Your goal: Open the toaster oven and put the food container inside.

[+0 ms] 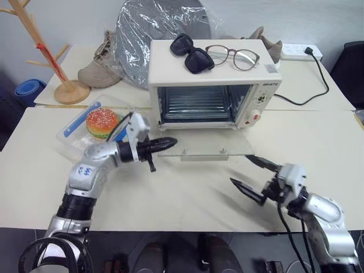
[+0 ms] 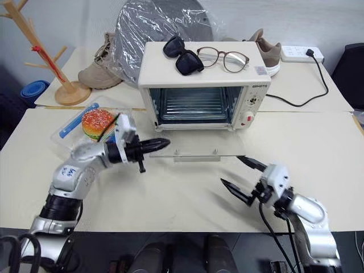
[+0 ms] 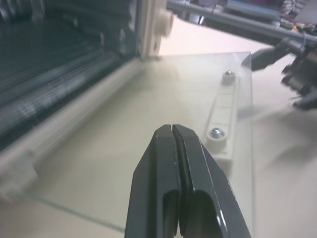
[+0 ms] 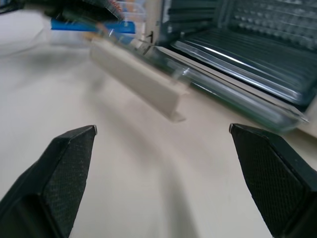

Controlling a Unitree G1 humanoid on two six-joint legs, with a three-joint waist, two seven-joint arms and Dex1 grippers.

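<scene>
The cream-white toaster oven (image 1: pixel 213 79) stands at the table's middle with its glass door (image 1: pixel 207 149) most of the way open but not yet flat and the wire rack (image 1: pixel 193 105) showing inside. To its left lies the clear food container (image 1: pixel 85 132) with a blue strip and a toy hamburger (image 1: pixel 101 122) in it. My left gripper (image 1: pixel 168 141) is shut with nothing between its fingers; it points right over the door's left edge, just right of the container. Nearer the front on the right, my right gripper (image 1: pixel 255 177) is open and empty, short of the door's handle (image 4: pixel 141 78).
Sunglasses (image 1: pixel 192 53) and spectacles (image 1: pixel 233 56) lie on the oven's top. Behind stand a wooden mug tree (image 1: pixel 54 57), shoes (image 1: pixel 99 68), a plastic-wrapped grey disc (image 1: pixel 162 25) and a power strip (image 1: pixel 301 52) whose cable (image 1: pixel 318 85) runs across the right of the table.
</scene>
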